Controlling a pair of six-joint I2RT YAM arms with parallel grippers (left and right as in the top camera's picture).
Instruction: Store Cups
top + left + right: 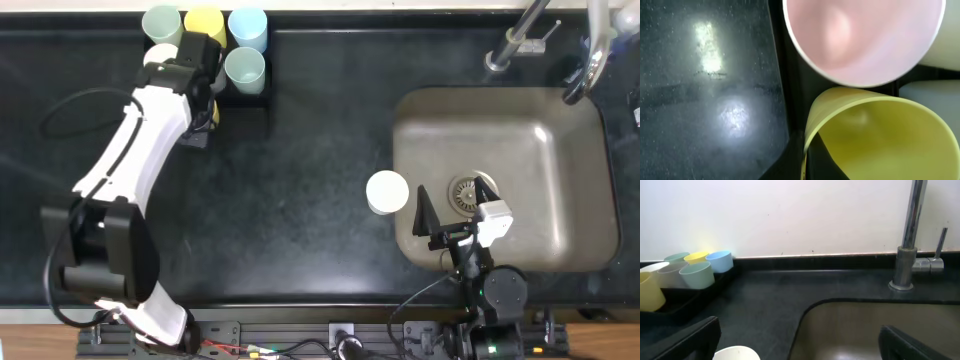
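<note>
A black plastic tray (250, 100) sits on the black tabletop (300, 200) by its back edge, towards the left corner. It holds pale green (162, 20), yellow (205, 20), light blue (248, 25) and teal (245, 68) plastic cups standing upright. The left gripper (195, 60) hangs over the tray, close above a pink cup (865, 35) and a tilted yellow cup (880, 135); its grip cannot be told. A white cup (387, 192) stands just beside the steel sink's (560, 130) left rim. The right gripper (455, 205) hovers over the sink, its fingers spread wide and holding nothing.
</note>
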